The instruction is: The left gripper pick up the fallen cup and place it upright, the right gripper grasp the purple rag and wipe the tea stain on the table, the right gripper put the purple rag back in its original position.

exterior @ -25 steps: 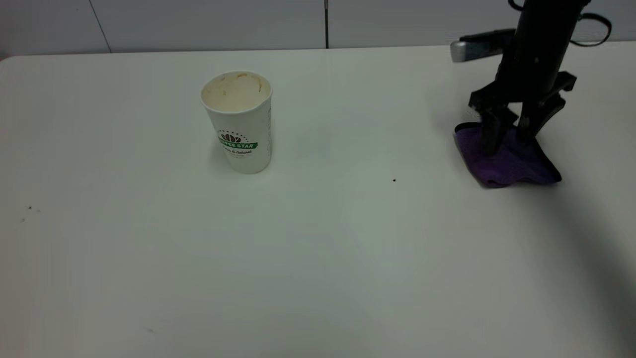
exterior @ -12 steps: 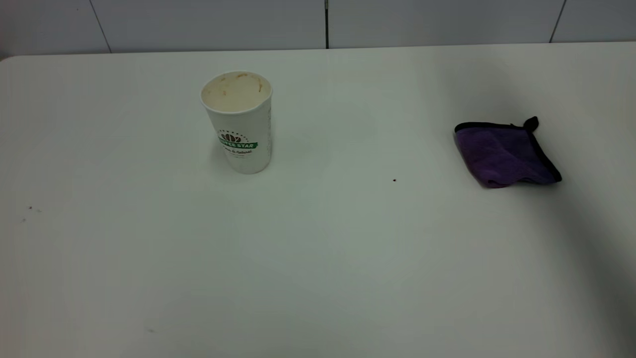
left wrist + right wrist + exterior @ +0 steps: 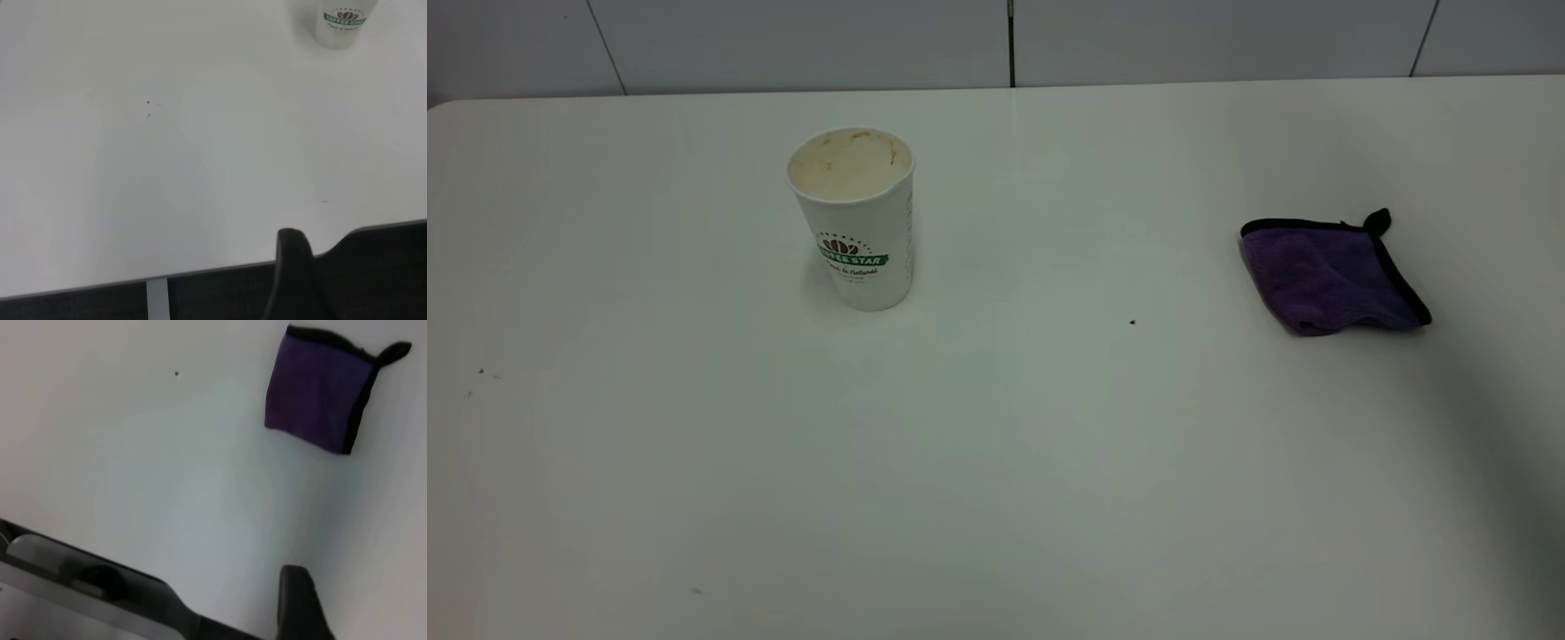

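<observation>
Since a second before, your right arm had lifted clear of the purple rag [image 3: 1329,276] and left the exterior view. The rag lay flat, well to the right of the cup [image 3: 854,218], which stood upright on the bench [image 3: 996,462]. No tea stain showed, so the job looked finished. I could not tell whether either hand was wide or closed.

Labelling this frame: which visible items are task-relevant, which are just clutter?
Job:
- cup, upright
- purple rag, lying free
- table; no tea stain visible

Lying about:
- black speck
- small specks near the left edge
</observation>
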